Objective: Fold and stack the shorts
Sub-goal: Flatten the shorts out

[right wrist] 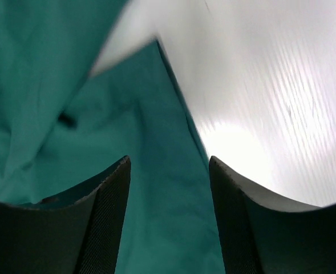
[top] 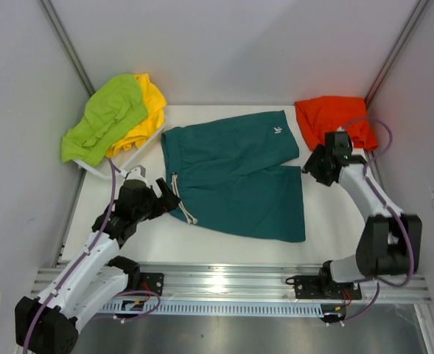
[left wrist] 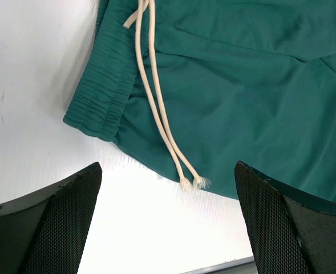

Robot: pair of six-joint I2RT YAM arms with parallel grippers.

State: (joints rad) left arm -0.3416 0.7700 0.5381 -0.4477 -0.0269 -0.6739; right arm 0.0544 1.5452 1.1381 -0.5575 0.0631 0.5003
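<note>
Left fingers (left wrist: 53, 220): spread wide, empty, poised over the waistband corner and frayed drawstring (left wrist: 156, 103) of the teal shorts (top: 239, 177), which lie flat mid-worktop (top: 224, 247). Right fingers (right wrist: 105, 222): parted, nothing pinched, above the teal leg hem at its right edge; that close view is blurred, so contact with the cloth is unclear. Orange shorts (top: 327, 118): bunched in the far right corner, partly behind the right wrist and cable. Lime green shorts (top: 106, 118): heaped over the yellow shorts (top: 152, 103) at far left, the white holder (top: 102, 171) beneath barely showing. Left arm: stretched forward from its base. Right arm: elbow bent outward, forearm angled forward and inward.
</note>
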